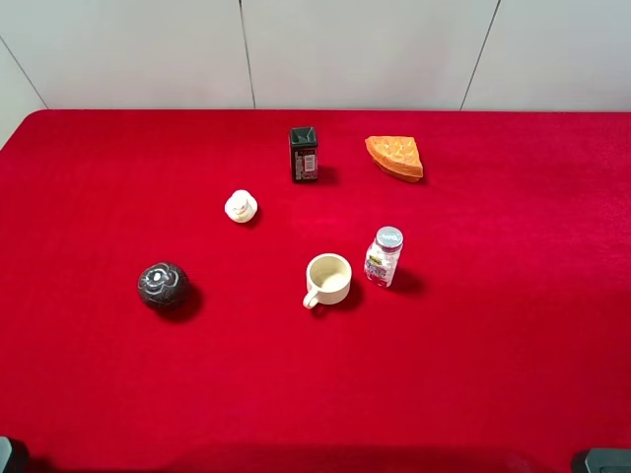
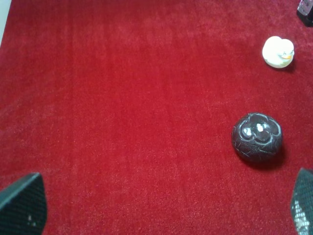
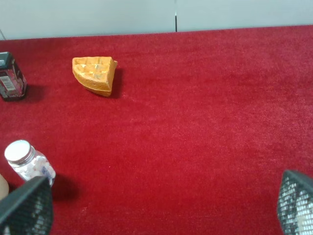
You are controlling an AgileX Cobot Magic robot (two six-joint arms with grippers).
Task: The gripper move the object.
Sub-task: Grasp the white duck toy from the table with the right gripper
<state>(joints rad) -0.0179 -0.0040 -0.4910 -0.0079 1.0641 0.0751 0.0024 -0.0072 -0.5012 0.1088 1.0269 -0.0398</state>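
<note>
Left wrist view: the object, toward the far edge of the table, looks light, smooth, maybe slippery; pinch its wider base. Meanwhile the left gripper and right gripper gape, empty.

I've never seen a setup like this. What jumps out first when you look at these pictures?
The bright red cloth covering the whole table strikes first, with six small things scattered on it. An orange wedge glows at the back, just right of the middle. A dark grey ball sits alone on the left, and a cream mug stands near the middle.
</note>
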